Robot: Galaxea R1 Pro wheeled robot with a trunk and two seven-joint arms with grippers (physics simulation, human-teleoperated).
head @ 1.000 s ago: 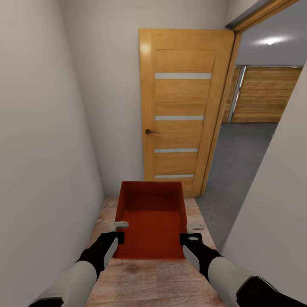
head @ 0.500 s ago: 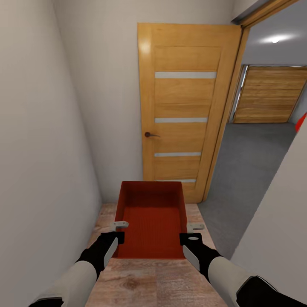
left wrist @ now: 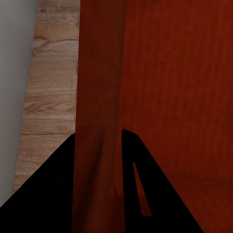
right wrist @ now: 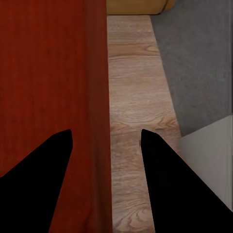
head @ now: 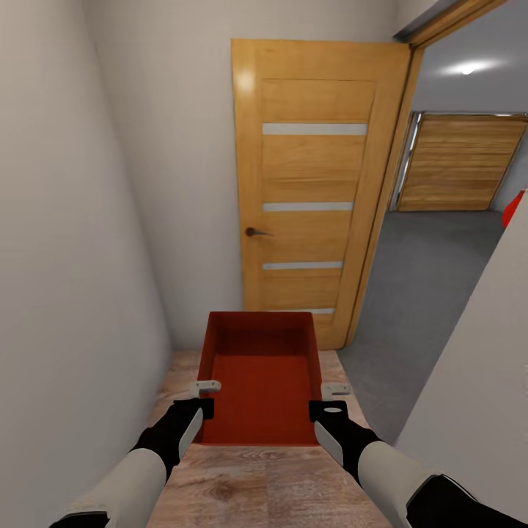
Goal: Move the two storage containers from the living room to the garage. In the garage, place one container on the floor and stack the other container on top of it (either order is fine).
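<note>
The left pincer (head: 206,397) and right pincer (head: 336,400) each clamp a side wall of the orange-red ribbed rectangular bin (head: 258,381), held over light wood-plank flooring (head: 242,484). At 12 o'clock stands an open honey wooden door (head: 312,191); at 1 o'clock, grey concrete floor (head: 433,257).

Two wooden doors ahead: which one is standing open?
The near hallway door with pale horizontal strips, swung back against the wall. The plank garage door beyond the doorway is closed.
</note>
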